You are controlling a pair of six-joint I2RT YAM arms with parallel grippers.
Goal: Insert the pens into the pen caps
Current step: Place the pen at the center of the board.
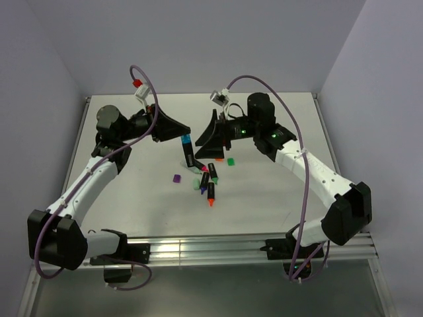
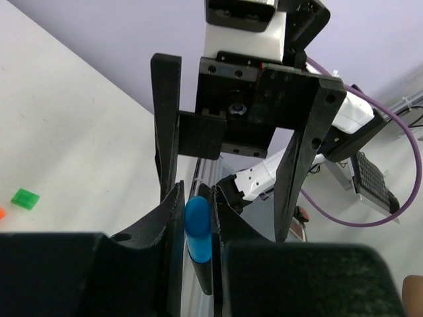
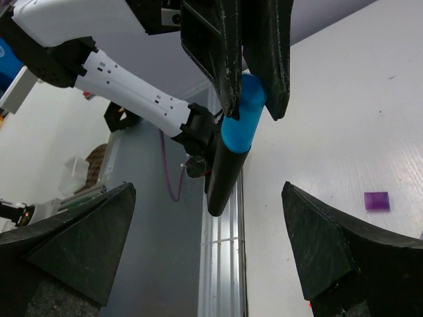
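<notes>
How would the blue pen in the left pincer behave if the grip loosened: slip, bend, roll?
Probably stiff: the blue pen hangs straight from the left pincer, no bend. Likely slippery: its barrel looks smooth, and it is pinched only near the blue end. Being round, it would probably roll once on the table.

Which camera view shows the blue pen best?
The right wrist view: the blue pen shows almost whole, its blue end clamped in the left gripper, black barrel free. The left wrist view shows its blue end and only part of its black barrel between the fingers; the top view shows it small.
</notes>
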